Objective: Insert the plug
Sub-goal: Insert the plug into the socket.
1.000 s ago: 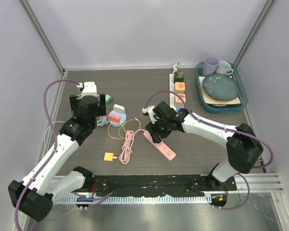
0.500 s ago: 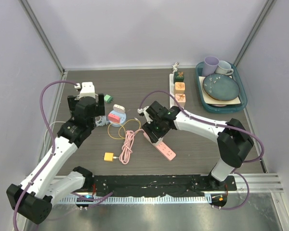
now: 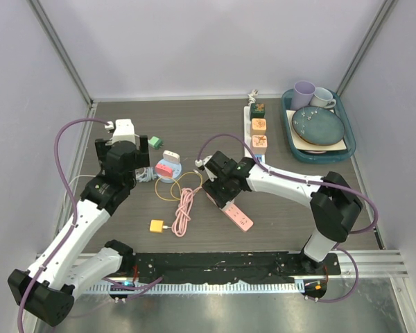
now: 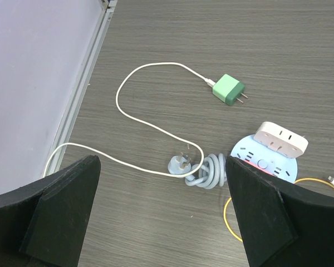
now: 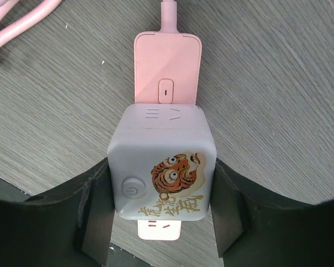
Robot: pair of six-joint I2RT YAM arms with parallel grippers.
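From above, the right gripper [image 3: 218, 184] has crept left to the upper end of the pink power strip [image 3: 240, 218], while the left gripper [image 3: 125, 147] has drifted slightly toward the wall. The left wrist view shows its jaws wide apart and empty, above the green plug [image 4: 229, 90] and round blue socket [image 4: 264, 162]. The right wrist view shows fingers [image 5: 92, 208] clamped on the tiger-printed cube plug [image 5: 162, 169], lined up on the strip beside its switch, so insertion looks close; whether its pins are seated cannot be told.

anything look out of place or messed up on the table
Nothing spilled or damaged. The tiger cube, gripped by the right claw, sits square over the pink power strip. The white cable of the green charger sprawls in loose loops.
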